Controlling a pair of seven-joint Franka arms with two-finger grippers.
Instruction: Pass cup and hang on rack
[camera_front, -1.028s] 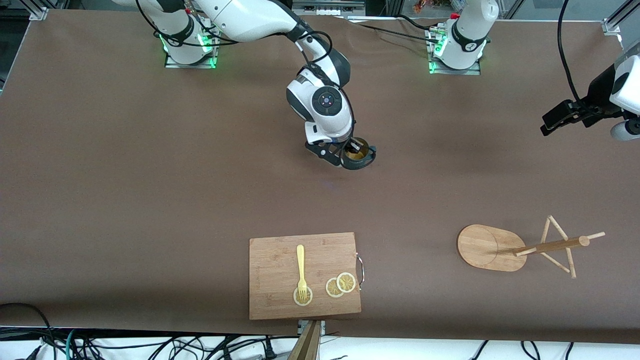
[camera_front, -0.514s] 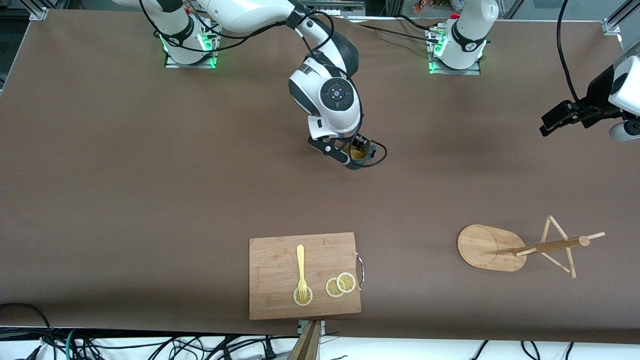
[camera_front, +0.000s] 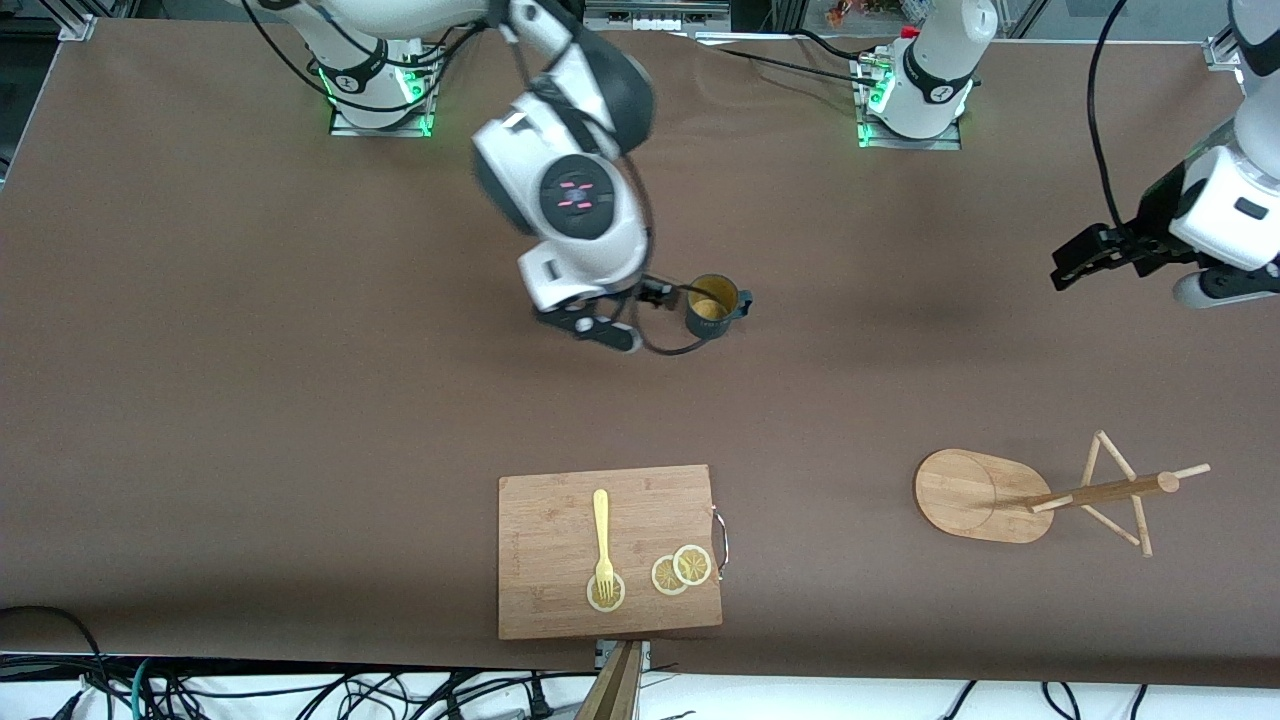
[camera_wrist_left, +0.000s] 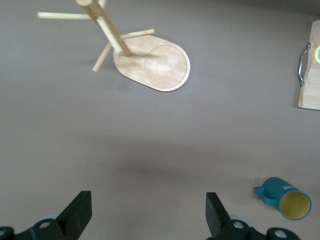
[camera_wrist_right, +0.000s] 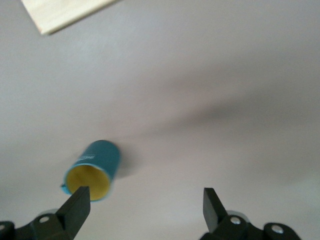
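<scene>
The dark teal cup (camera_front: 714, 305) stands upright on the brown table near the middle, free of both grippers, with its handle toward the left arm's end. It also shows in the right wrist view (camera_wrist_right: 93, 170) and the left wrist view (camera_wrist_left: 288, 198). My right gripper (camera_front: 625, 315) is open and empty, raised just beside the cup on the right arm's side; its own view shows the jaws wide apart (camera_wrist_right: 145, 202). My left gripper (camera_front: 1075, 262) is open and empty (camera_wrist_left: 148, 212) in the air at the left arm's end. The bamboo rack (camera_front: 1095, 492) stands nearer the camera (camera_wrist_left: 107, 30).
A wooden cutting board (camera_front: 608, 550) lies at the near edge with a yellow fork (camera_front: 601, 535) and lemon slices (camera_front: 682, 570) on it; its edge shows in the left wrist view (camera_wrist_left: 312, 75). The right arm's black cable (camera_front: 670, 348) loops close to the cup.
My right gripper has let go of the cup, risen and swung toward the right arm's end. The cup stays on the table. My left gripper has shifted slightly toward the table's middle.
</scene>
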